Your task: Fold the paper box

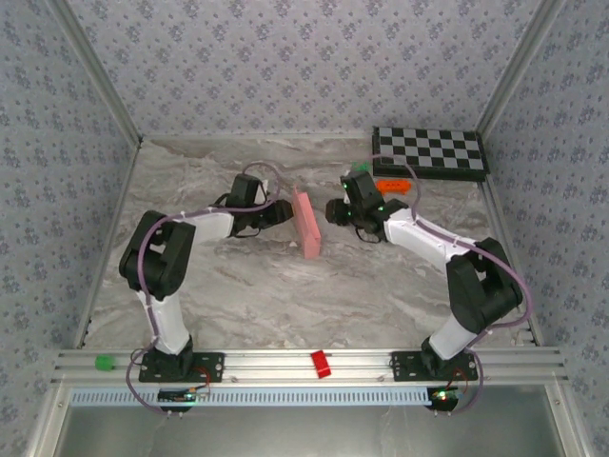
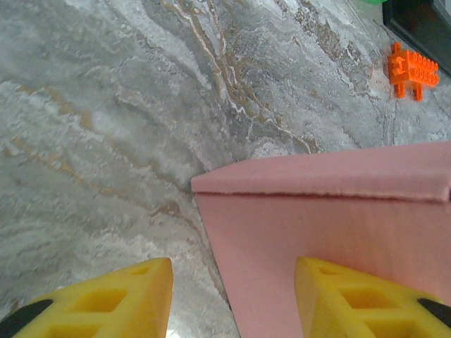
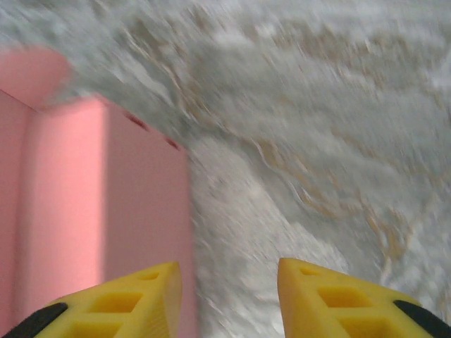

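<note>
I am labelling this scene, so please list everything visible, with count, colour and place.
paper box: one, pink, middle of the table, between the two grippers
checkerboard: one, black and white, far right corner
orange toy: one, orange, just before the checkerboard
red block: one, red, near rail, middle
green block: one, green, near rail, left end
table: one, grey marbled, under everything
left gripper: one, yellow fingers, open, left of the box
right gripper: one, yellow fingers, open, right of the box

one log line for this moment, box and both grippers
paper box: partly folded, standing on edge | left gripper: open, beside it | right gripper: open, opposite side
</note>
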Available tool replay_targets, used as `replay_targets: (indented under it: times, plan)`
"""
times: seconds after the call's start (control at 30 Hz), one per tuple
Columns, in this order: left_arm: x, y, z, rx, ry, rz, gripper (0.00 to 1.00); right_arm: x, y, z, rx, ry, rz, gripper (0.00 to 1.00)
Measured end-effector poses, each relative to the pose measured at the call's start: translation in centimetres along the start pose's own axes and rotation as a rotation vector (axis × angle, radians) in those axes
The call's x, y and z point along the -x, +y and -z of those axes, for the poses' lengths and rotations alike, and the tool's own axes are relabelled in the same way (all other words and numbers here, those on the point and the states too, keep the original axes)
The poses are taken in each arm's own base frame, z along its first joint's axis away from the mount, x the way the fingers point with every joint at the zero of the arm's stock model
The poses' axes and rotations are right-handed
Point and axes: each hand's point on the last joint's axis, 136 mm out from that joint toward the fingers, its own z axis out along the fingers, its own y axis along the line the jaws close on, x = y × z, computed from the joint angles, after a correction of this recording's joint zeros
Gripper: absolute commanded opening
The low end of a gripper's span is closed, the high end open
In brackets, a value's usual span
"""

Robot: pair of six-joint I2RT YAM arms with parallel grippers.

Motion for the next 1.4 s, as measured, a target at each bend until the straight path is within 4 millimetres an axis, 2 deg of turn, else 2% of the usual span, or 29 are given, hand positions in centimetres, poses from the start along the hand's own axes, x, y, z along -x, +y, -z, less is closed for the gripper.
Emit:
replay_targets:
  times: [0.07, 0.17, 0.37, 0.7, 0.83, 0.9, 1.0, 1.17, 1.27, 1.4]
  plan:
    - [0.3, -0.3, -0.4, -0.004, 0.012, -0.008, 0.46, -1.9, -0.6, -0.5, -0.008, 0.042, -0.001, 0.37]
    - [0.8, -0.7, -0.9, -0.014, 0.022, -0.024, 0.46, -3.6, -0.3, -1.1, 0.009, 0.076, 0.004, 0.36]
    - [1.7, -1.6, -1.6, -0.035, 0.045, -0.055, 0.47, -5.2, 1.8, -2.4, 0.069, 0.113, 0.028, 0.36]
    - [2.4, -1.8, -1.9, -0.007, 0.072, -0.093, 0.51, -6.3, 4.6, -3.9, 0.173, 0.133, 0.001, 0.37]
    - [3.0, -0.8, -1.0, 0.079, 0.046, -0.111, 0.54, -5.8, 4.8, -3.8, 0.175, 0.115, -0.007, 0.40]
    - [3.4, -0.6, -0.1, 0.121, 0.026, -0.127, 0.55, -5.5, 4.5, -3.5, 0.161, 0.099, -0.006, 0.42]
    - [4.9, -1.4, 2.4, 0.173, -0.037, -0.176, 0.62, -4.6, 3.7, -2.1, 0.132, 0.059, 0.000, 0.43]
    - [6.6, -4.6, 6.5, 0.225, -0.151, -0.309, 0.80, -2.5, 1.1, 1.0, 0.077, -0.019, -0.005, 0.47]
    - [6.1, -7.2, 7.4, 0.231, -0.172, -0.412, 0.88, -2.0, -1.1, 2.3, 0.031, -0.042, -0.012, 0.50]
    - [4.5, -9.6, 6.9, 0.237, -0.126, -0.535, 0.90, -2.4, -3.9, 3.3, -0.025, -0.043, -0.024, 0.51]
